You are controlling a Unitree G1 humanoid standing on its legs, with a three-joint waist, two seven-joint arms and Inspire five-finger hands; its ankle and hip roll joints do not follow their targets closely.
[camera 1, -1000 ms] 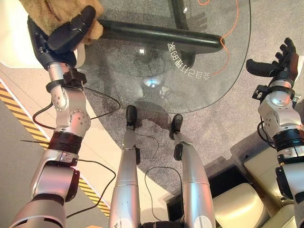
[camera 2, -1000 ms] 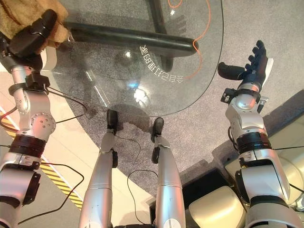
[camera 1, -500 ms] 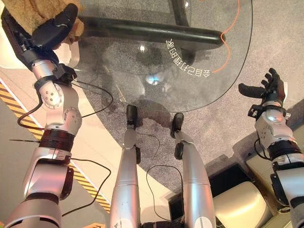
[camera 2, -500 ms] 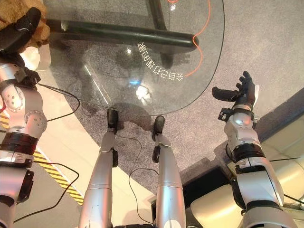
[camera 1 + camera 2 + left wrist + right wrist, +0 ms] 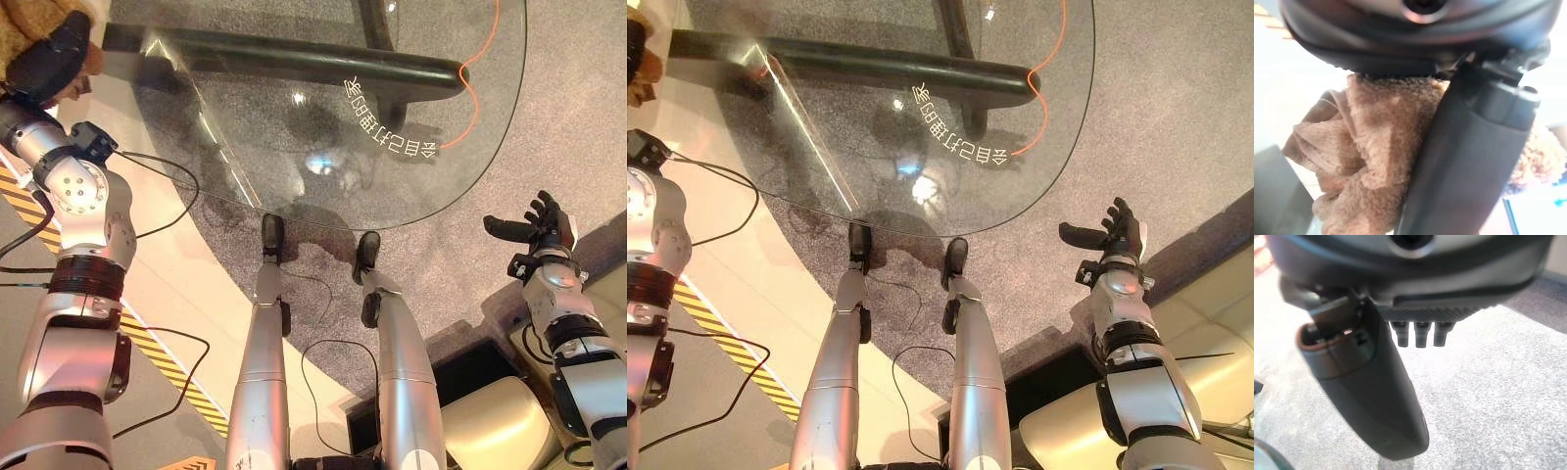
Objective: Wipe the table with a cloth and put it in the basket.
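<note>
My left hand (image 5: 49, 65) is at the far left, beyond the glass table's (image 5: 245, 117) left edge, shut on a brown fluffy cloth (image 5: 22, 33). In the left wrist view the cloth (image 5: 1361, 161) bunches against the palm, with the thumb (image 5: 1464, 166) pressed over it. My right hand (image 5: 542, 229) hangs low on the right over the grey carpet, clear of the table, with its fingers straight and nothing in it. The right wrist view has its thumb (image 5: 1371, 396) standing out above the carpet.
The round glass table rests on a dark tubular frame (image 5: 294, 61) with an orange cable (image 5: 472, 69) on it. A yellow-black striped line (image 5: 157, 362) runs across the floor on the left. Cream cushions (image 5: 495, 426) lie at the lower right.
My left hand has carried the cloth leftwards, off the table. My right hand has dropped down and back towards the body.
</note>
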